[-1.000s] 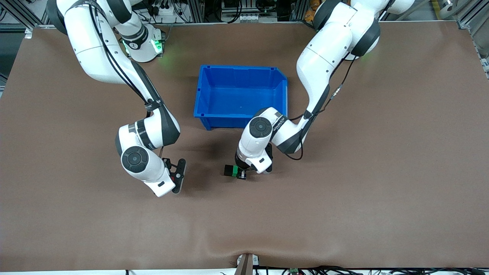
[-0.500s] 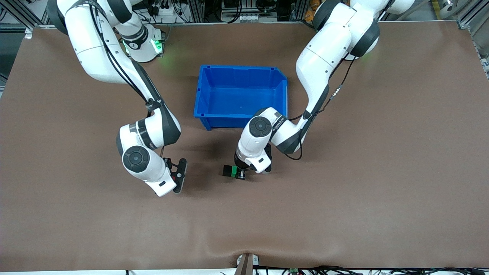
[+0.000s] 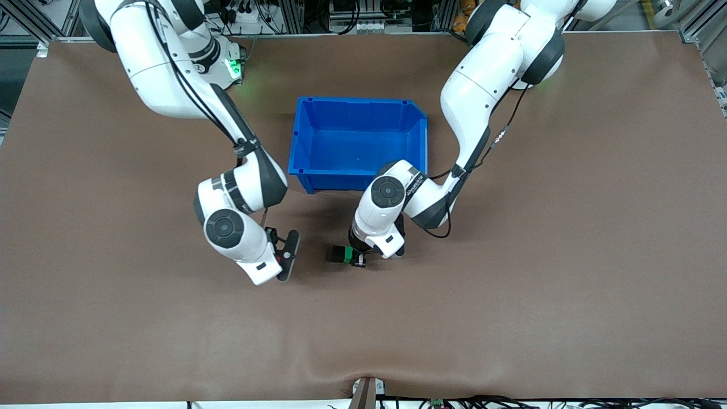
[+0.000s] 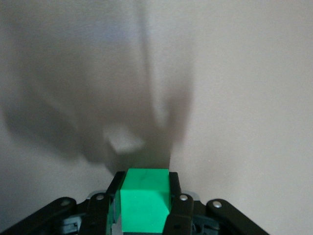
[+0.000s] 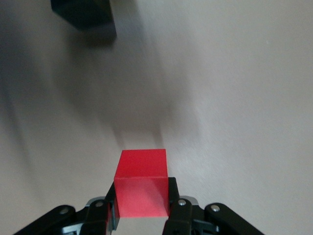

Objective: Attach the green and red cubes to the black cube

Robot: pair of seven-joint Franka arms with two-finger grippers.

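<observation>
Green cube (image 4: 144,199) pinched in lowered left fingers (image 4: 179,208); red cube (image 5: 142,182) in right fingers (image 5: 178,210)

**Colours on the table**

The green cube (image 4: 145,199) is bright green. The red cube (image 5: 142,188) is bright red. The black cube (image 3: 336,254) is matte black. The bin (image 3: 303,149) is blue. The table (image 3: 568,255) is plain brown. The arms (image 3: 483,85) are white with dark grey joints.

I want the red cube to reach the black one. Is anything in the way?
Nothing visible. The right gripper holds the red cube, and only bare table lies between it and the black cube, which sits against the green cube held by the left gripper.
</observation>
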